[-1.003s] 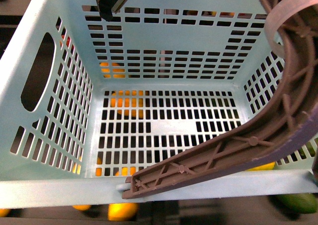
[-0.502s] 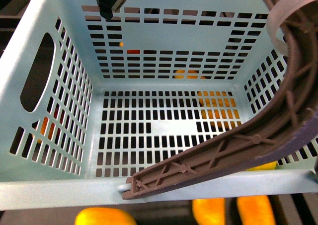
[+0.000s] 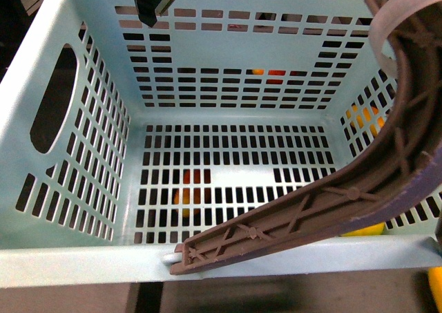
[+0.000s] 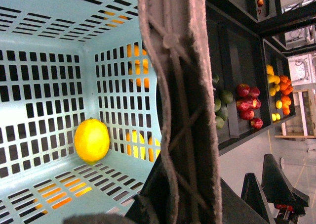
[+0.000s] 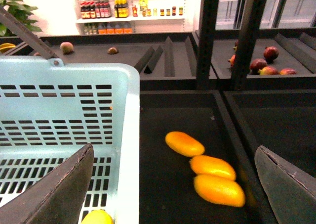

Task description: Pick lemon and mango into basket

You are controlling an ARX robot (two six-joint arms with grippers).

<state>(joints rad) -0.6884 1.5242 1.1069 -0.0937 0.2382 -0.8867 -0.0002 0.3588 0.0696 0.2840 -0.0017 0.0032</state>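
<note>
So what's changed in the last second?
The basket is moving over the fruit: orange shapes seen through its slots have shifted, and the fruit below its near rim is gone, bar a yellow edge at right. No grab or release shows. Basket, handle and lemon keep their places in frame.

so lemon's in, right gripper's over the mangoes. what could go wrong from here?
1. The mangoes lie bunched in the bin; the open right gripper may catch two or knock one aside.
2. The basket wall stands right beside that bin; the arm could clip it when carrying a mango over.
3. The lemon lies loose in the basket; a tilt would probably roll it.
</note>
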